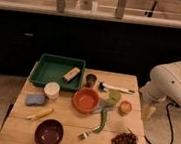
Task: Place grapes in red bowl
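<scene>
**A:** Start at the near edge. Where are the grapes?

**B:** The grapes lie loose on the table at its near corner. They are nearer to us than the claw and just inboard of it. Nothing has lifted them yet.

**A:** And the claw?

**B:** It hangs beside the table's side edge, pointing down, apart from everything. I cannot tell how far open it is. I judge it empty, since the grapes are on the wood.

**A:** That dark bowl in front?

**B:** The maroon bowl sits well across the table from the claw. It isn't the goal.

**A:** The goal, then?

**B:** The red bowl stands about level with the claw, toward the table's middle. It is upright with nothing visible inside, so a drop from above should do. A small orange fruit sits between claw and bowl, and the carry may need to clear it.

**A:** Beyond?

**B:** The green tray is farther back than the claw.
</scene>
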Motion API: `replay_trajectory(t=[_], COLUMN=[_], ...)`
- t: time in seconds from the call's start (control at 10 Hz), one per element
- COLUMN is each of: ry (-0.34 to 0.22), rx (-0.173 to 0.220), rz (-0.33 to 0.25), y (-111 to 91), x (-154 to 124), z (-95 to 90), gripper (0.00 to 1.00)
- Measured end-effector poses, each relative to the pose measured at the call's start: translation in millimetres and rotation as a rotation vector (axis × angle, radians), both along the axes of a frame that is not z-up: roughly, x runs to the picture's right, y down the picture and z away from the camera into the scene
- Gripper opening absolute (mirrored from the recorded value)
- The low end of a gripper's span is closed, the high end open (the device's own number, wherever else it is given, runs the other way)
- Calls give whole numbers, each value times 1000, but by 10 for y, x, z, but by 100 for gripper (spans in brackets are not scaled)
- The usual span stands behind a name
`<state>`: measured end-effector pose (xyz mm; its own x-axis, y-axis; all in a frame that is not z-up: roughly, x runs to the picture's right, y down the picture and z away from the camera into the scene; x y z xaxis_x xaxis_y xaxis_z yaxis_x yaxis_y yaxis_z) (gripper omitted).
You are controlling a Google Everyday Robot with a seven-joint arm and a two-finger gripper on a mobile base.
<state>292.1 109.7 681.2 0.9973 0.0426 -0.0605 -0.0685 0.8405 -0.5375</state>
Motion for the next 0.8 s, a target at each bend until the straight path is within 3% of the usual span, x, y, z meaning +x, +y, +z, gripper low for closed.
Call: replay_trajectory(t=[0.6,0.8], ry=[1,2], rx=[-2,-6], rz=[-3,-31], y=[13,171], x=[2,13], z=[-1,-68], gripper=[80,80])
